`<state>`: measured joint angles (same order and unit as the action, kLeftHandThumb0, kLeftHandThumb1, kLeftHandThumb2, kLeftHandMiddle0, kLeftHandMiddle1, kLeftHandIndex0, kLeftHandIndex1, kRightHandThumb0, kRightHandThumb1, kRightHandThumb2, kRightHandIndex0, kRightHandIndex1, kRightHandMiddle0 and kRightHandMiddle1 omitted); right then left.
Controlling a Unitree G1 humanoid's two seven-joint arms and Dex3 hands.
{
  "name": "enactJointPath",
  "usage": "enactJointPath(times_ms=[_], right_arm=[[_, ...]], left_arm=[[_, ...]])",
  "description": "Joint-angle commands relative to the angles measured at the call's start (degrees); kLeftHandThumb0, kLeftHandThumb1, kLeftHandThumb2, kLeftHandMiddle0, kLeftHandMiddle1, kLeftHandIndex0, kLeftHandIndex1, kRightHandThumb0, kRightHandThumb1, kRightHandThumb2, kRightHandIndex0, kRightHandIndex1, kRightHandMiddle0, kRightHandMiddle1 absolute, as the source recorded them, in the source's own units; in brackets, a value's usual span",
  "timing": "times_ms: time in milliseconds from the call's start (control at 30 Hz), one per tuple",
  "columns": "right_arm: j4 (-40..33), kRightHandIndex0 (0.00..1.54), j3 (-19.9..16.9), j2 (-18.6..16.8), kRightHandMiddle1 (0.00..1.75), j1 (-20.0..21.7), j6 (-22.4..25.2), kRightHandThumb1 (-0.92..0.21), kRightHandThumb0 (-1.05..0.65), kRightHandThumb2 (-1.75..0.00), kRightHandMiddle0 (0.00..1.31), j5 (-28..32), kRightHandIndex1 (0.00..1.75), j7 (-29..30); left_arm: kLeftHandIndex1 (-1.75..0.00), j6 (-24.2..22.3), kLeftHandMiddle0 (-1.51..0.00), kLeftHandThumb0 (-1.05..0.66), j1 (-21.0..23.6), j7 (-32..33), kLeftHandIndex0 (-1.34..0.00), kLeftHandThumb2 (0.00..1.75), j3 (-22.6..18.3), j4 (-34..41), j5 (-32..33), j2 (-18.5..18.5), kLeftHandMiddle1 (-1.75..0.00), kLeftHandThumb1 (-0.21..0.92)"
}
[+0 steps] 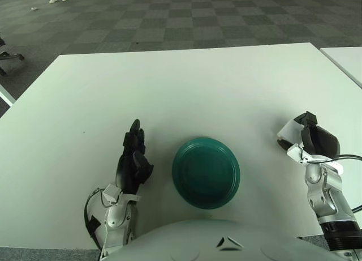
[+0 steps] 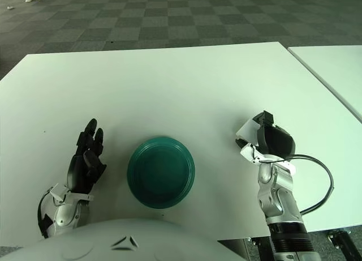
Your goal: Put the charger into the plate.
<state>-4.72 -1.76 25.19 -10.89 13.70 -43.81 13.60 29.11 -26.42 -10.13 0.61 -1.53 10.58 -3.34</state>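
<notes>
A dark green plate (image 1: pixel 206 171) sits on the white table (image 1: pixel 186 91) near its front edge, with nothing in it. My right hand (image 1: pixel 305 137) is to the right of the plate, resting on the table, its fingers curled around a white charger (image 1: pixel 289 131) whose corner sticks out to the left. It also shows in the right eye view (image 2: pixel 266 139), with the charger (image 2: pixel 246 128). My left hand (image 1: pixel 133 158) shows to the left of the plate, fingers straight and holding nothing.
A second white table (image 1: pixel 346 60) stands at the far right with a narrow gap between. A black cable (image 2: pixel 322 184) loops off my right forearm. Checkered carpet (image 1: pixel 181 17) lies beyond the table's far edge.
</notes>
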Motion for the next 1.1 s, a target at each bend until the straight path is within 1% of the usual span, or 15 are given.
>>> enactJointPath(times_ms=[0, 67, 200, 333, 367, 433, 500, 633, 733, 767, 800, 867, 967, 1067], right_arm=[[-8.6, 0.75, -1.4, 0.3, 1.62, -1.2, 0.5, -0.55, -0.42, -0.93, 0.52, 0.3, 1.75, -2.4], [-11.4, 0.74, -1.4, 0.2, 1.63, -1.6, 0.9, -0.55, -0.41, -0.93, 0.51, -0.2, 1.75, -3.4], [-14.2, 0.71, -1.3, -0.1, 1.64, -2.5, 0.3, -0.55, -0.41, -0.93, 0.5, -0.7, 1.75, -3.9], [-20.9, 0.64, 2.0, -2.0, 1.67, -3.3, 0.1, -0.56, -0.41, -0.95, 0.48, -3.8, 1.74, -4.5], [-22.5, 0.64, 3.4, -2.7, 1.68, -2.9, 0.5, -0.56, -0.41, -0.95, 0.47, -5.3, 1.74, -4.9], [-24.3, 0.61, 4.9, -3.7, 1.69, -2.3, 1.1, -0.56, -0.41, -0.96, 0.46, -7.2, 1.72, -5.6], [-25.1, 0.59, 5.9, -4.5, 1.7, -1.9, 1.3, -0.56, -0.41, -0.97, 0.46, -8.4, 1.71, -6.1], [-26.9, 0.58, 8.8, -6.1, 1.72, -0.9, -0.4, -0.55, -0.41, -0.99, 0.45, -10.6, 1.63, -6.5], [-27.8, 0.58, 12.0, -7.9, 1.72, -0.4, -1.3, -0.54, -0.42, -1.01, 0.45, -12.8, 1.59, -6.8], [-27.8, 0.58, 14.1, -8.8, 1.72, 0.0, -1.5, -0.54, -0.42, -1.01, 0.45, -14.2, 1.59, -7.1], [-27.7, 0.59, 15.4, -9.4, 1.72, 0.2, -1.6, -0.54, -0.42, -1.02, 0.46, -15.1, 1.59, -7.4], [-27.7, 0.59, 17.3, -10.4, 1.72, 0.5, -1.8, -0.53, -0.42, -1.02, 0.47, -16.6, 1.59, -8.0], [-27.9, 0.6, 19.7, -11.1, 1.71, 0.4, -2.5, -0.52, -0.42, -1.03, 0.48, -18.0, 1.6, -9.5], [-28.4, 0.6, 20.8, -10.6, 1.72, -0.5, -4.3, -0.51, -0.43, -1.04, 0.48, -17.6, 1.64, -10.8]], left_arm=[[-0.38, -2.8, -0.03, -1.05, -1.2, 0.0, 0.0, 1.05, -0.2, -2.4, 0.6, 0.1, -0.01, 0.92], [-0.39, -3.0, -0.03, -1.05, -1.1, 0.0, 0.0, 1.05, -0.2, -2.4, 0.6, 0.1, -0.01, 0.92], [-0.41, -3.4, -0.04, -1.04, -1.1, 0.0, 0.0, 1.05, -0.3, -2.2, 0.5, 0.0, -0.01, 0.92], [-0.46, -3.4, -0.05, -1.04, -0.1, -0.2, 0.0, 1.05, -0.8, -3.5, 0.9, 0.1, -0.01, 0.92], [-0.47, -3.2, -0.05, -1.04, 0.2, -0.4, 0.0, 1.05, -0.9, -3.9, 1.1, 0.1, -0.01, 0.92], [-0.51, -2.9, -0.06, -1.04, 0.5, -0.6, 0.0, 1.04, -1.0, -4.4, 1.3, 0.0, -0.02, 0.92], [-0.52, -2.7, -0.07, -1.05, 0.8, -0.9, 0.0, 1.04, -1.2, -4.9, 1.5, 0.0, -0.02, 0.92], [-0.56, -2.5, -0.08, -1.04, 1.3, -2.1, 0.0, 1.04, -1.2, -5.7, 2.9, -0.3, -0.02, 0.92], [-0.58, -2.7, -0.09, -1.03, 1.4, -2.4, 0.0, 1.03, -1.1, -5.8, 3.4, -0.6, -0.02, 0.92], [-0.58, -2.6, -0.1, -1.03, 1.4, -2.4, 0.0, 1.03, -1.0, -5.8, 3.4, -0.8, -0.02, 0.92], [-0.59, -2.5, -0.1, -1.02, 1.3, -2.3, 0.0, 1.03, -0.9, -5.7, 3.2, -0.9, -0.02, 0.92], [-0.6, -2.3, -0.11, -1.02, 1.2, -2.1, 0.0, 1.02, -0.8, -5.7, 2.9, -1.1, -0.03, 0.92], [-0.61, -2.0, -0.12, -1.01, 1.0, -1.6, 0.0, 1.02, -0.5, -5.5, 2.0, -1.4, -0.03, 0.92], [-0.61, -1.8, -0.12, -1.01, 0.7, -1.2, 0.0, 1.01, -0.1, -5.0, 1.3, -1.7, -0.03, 0.92]])
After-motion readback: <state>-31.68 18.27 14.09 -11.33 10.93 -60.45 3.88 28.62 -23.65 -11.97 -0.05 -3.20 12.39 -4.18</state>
